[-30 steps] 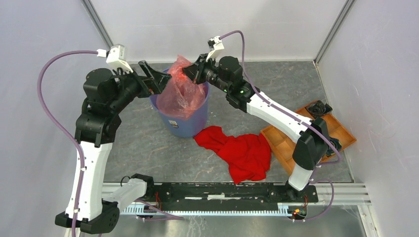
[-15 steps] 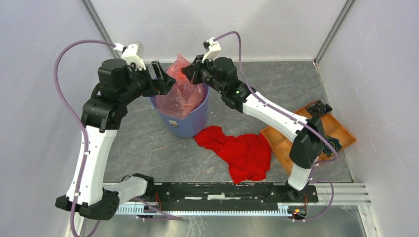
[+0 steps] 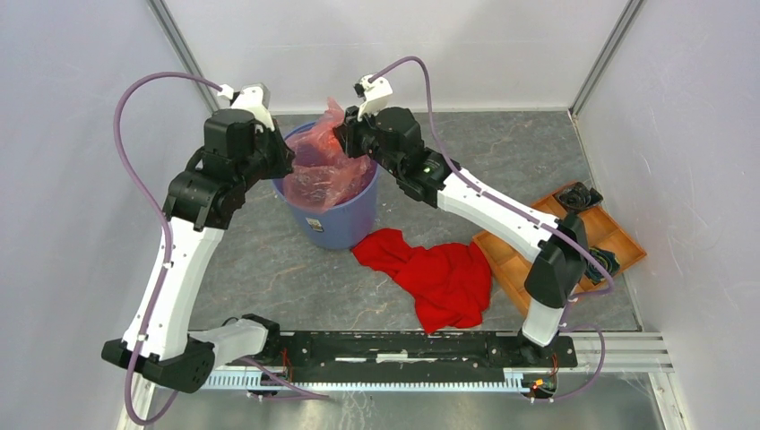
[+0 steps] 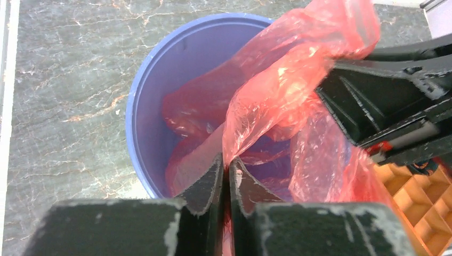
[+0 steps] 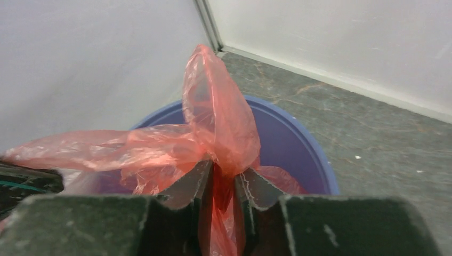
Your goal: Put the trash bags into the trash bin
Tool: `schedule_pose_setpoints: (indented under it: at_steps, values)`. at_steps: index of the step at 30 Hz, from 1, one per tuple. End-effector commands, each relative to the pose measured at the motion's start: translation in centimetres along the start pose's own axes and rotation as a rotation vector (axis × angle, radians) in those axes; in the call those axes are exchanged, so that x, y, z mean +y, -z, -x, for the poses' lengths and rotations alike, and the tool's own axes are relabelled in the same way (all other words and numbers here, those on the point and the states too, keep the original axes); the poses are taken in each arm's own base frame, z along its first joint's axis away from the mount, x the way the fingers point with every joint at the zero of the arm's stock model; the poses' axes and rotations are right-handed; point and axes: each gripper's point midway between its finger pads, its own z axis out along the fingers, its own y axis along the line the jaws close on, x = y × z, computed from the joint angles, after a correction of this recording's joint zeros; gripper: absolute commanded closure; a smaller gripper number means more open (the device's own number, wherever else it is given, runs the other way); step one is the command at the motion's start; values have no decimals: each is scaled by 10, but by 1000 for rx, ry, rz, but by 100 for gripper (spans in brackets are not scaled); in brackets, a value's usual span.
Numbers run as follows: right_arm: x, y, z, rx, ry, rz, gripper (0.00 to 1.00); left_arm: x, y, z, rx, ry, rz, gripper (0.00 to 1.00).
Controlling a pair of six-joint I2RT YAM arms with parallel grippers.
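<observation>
Trash bag (image 3: 324,170) is mostly in the blue trash bin (image 3: 345,226), top poking out. My left tool (image 4: 226,162) and right tool (image 5: 225,169) both pinch its film; uneven pulling might rip it or tip the bin.

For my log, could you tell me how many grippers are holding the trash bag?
2. The left gripper pinches the trash bag over the trash bin; the right gripper pinches its raised peak.

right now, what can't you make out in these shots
Every view: floor of the trash bin, covered by the trash bag.
Top view: tips of the left gripper, hidden under its own wrist.
Top view: dark items in the tray, too small, partly behind the right arm.
</observation>
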Motion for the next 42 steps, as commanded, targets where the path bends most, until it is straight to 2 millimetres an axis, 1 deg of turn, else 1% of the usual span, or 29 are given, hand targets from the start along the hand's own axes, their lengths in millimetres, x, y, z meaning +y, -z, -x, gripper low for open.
schedule_pose_setpoints:
  at_steps: [1, 4, 5, 7, 10, 12, 14, 17, 19, 21, 26, 27, 29, 30, 31, 32, 33, 35, 36, 38, 42]
  values:
    - [-4, 33, 52, -92, 99, -28, 67, 1, 13, 13, -121, 47, -15, 91]
    - [-2, 52, 61, -100, 131, -8, 40, -11, 21, 11, -182, 65, -107, 91]
    - [-2, 59, 58, -79, 144, 2, 33, -16, 21, 10, -206, 65, -150, 91]
    - [0, 69, 58, -57, 166, 21, 26, -18, 28, 12, -248, 67, -174, 90]
    - [1, 80, 55, -22, 180, 38, 15, -11, 33, 12, -284, 72, -152, 91]
    - [1, 85, 54, -7, 163, 41, 10, -9, 37, 12, -302, 75, -150, 92]
    - [5, 89, 51, 0, 133, 59, 3, -9, 40, 11, -323, 85, -161, 93]
    - [13, 86, 41, 24, 141, 113, 2, -14, 45, 10, -344, 90, -199, 93]
    - [11, 80, 36, 52, 186, 111, 2, -14, 47, 10, -353, 93, -203, 94]
    - [8, 75, 35, 82, 228, 92, 2, -12, 49, 9, -354, 91, -199, 96]
    - [7, 63, 31, 65, 301, 111, 9, -8, 54, 5, -378, 93, -195, 97]
    - [7, 60, 29, 61, 312, 114, 14, -6, 55, 5, -387, 98, -190, 98]
    - [7, 57, 30, 54, 338, 118, 40, 1, 57, 3, -400, 127, -155, 98]
    - [5, 57, 33, 46, 337, 102, 53, 10, 57, 3, -409, 165, -113, 98]
    - [2, 57, 35, 35, 333, 84, 63, 23, 57, 0, -414, 220, -42, 98]
    - [-5, 60, 38, 17, 323, 45, 73, 37, 58, -4, -417, 277, 29, 98]
    - [-10, 63, 39, 6, 307, 14, 79, 47, 58, -10, -411, 326, 84, 98]
    - [-22, 72, 42, -18, 258, -57, 96, 60, 60, -21, -403, 395, 145, 98]
    - [-25, 77, 41, -26, 223, -74, 99, 63, 59, -27, -395, 425, 159, 98]
    - [-26, 87, 33, -38, 167, -70, 100, 65, 58, -39, -389, 471, 154, 98]
    - [-25, 107, 29, -90, 59, -45, 100, 52, 56, -50, -381, 525, 59, 94]
